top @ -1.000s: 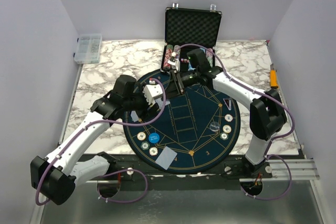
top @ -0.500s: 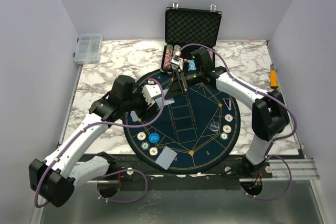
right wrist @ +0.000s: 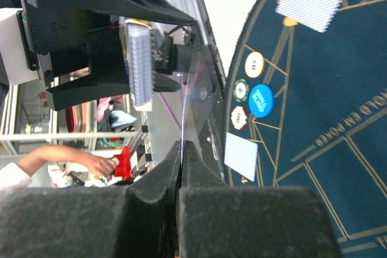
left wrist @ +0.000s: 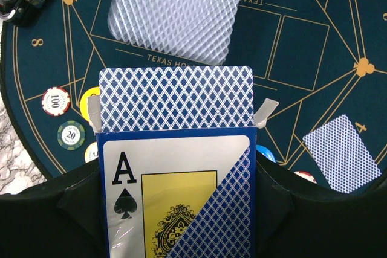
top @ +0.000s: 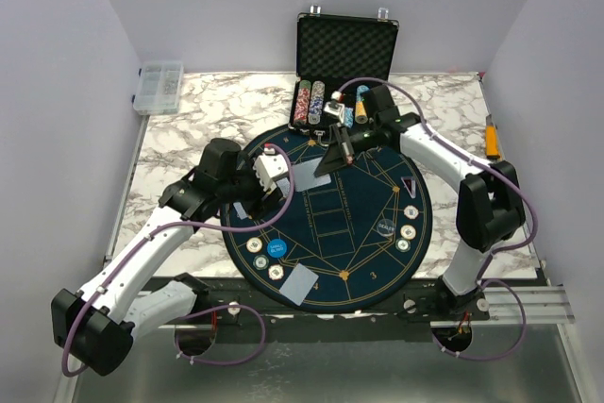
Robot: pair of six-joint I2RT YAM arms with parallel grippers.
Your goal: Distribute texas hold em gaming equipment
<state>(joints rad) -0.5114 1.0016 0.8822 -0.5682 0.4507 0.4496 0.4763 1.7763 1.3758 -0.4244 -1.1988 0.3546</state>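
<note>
Blue-backed card (left wrist: 178,10) hangs in the air over the far part of the mat (top: 368,186), pinched in the R claw (right wrist: 180,148). R wrist view shows it edge-on w/ both fingers pressed tight on its lower edge. L claw (left wrist: 176,209) is clamped on a card box (left wrist: 175,149) w/ an ace of spades on the front and the top flap open, held over the mat's L side just nearer than the airborne card.

On the mat, near-L: blue disc (top: 276,250) w/ cream chips (top: 255,244) either side. L wrist view also shows a yellow one (left wrist: 91,98), a red-rimmed 100 (left wrist: 55,101) and a green 20 (left wrist: 71,134). One card (top: 300,282) lies face down at the near rim, another (top: 243,208) at the L rim under the L arm. R side: short row of cream chips (top: 408,231) along the rim, clear dealer disc (top: 385,227) just inside them.

Black case (top: 344,44) stands open at the far edge, touching the mat, w/ rows of chips (top: 316,101) inside. Clear plastic organiser (top: 159,85) sits at the far-L corner of the marble table (top: 189,129). Orange tool (top: 492,137) lies at the R edge; can't tell what kind.
</note>
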